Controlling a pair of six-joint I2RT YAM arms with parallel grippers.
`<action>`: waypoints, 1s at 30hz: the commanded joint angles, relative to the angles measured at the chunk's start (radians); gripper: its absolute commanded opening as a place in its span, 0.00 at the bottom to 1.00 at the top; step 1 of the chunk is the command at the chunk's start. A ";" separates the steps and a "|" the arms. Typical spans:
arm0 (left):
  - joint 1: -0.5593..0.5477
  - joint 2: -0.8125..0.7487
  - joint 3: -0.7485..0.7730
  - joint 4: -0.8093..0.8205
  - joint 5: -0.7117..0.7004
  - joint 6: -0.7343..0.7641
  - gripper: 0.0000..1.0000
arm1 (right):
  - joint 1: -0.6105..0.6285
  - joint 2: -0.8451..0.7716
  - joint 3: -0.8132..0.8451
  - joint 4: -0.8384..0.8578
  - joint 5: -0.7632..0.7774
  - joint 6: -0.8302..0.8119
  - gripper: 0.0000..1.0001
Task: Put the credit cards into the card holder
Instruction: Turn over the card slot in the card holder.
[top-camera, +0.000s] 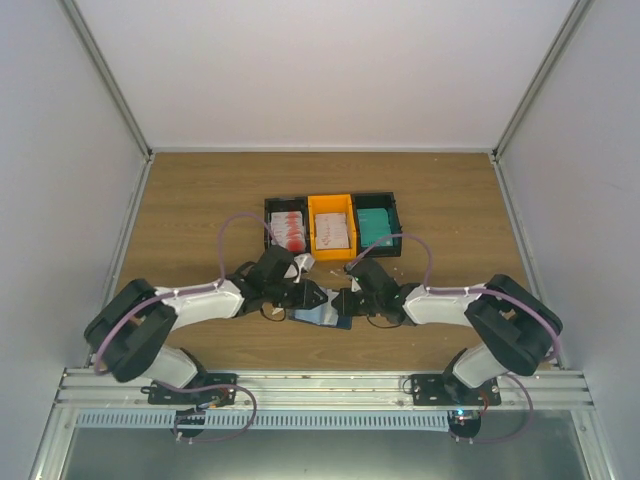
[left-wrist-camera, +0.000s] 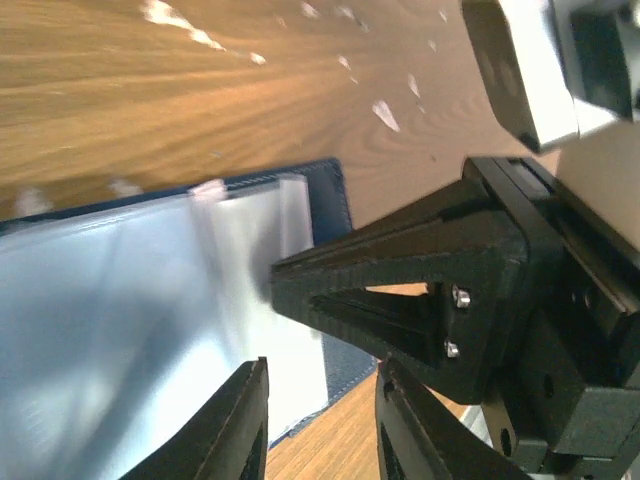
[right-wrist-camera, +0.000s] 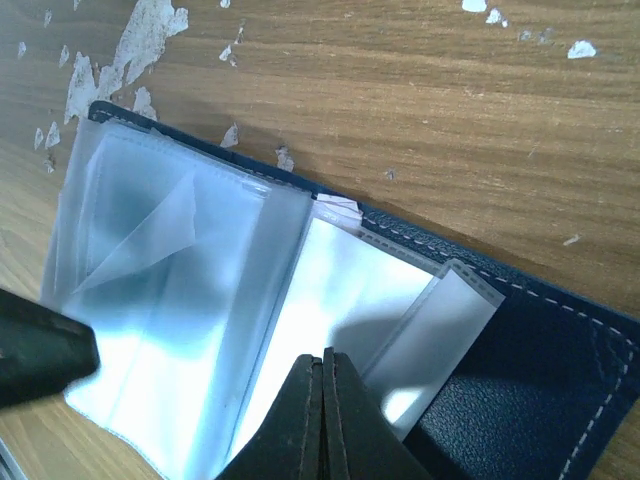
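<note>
On the counter (top-camera: 200, 200), the open card holder (top-camera: 318, 316) lies between the arms, free to skid. The right pincer (right-wrist-camera: 322, 362), jaws together with its tip on the clear sleeves (right-wrist-camera: 200, 300), could crumple them. The left pincer (left-wrist-camera: 322, 390), slightly apart, holds nothing.

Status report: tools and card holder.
Left tool open; right tool shut, tip at clear plastic sleeves. Navy-blue folding card holder lies open, neither tool holds card. White scraps, not obstructing.
</note>
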 joint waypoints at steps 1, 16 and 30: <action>-0.004 -0.082 0.008 -0.168 -0.218 0.023 0.37 | -0.008 0.018 -0.004 -0.014 0.025 -0.012 0.01; -0.002 0.010 0.031 -0.164 -0.174 0.085 0.50 | -0.009 0.030 0.000 -0.017 0.017 -0.020 0.03; -0.002 -0.032 0.034 -0.144 -0.112 0.087 0.27 | -0.008 0.033 -0.001 -0.011 0.016 -0.021 0.04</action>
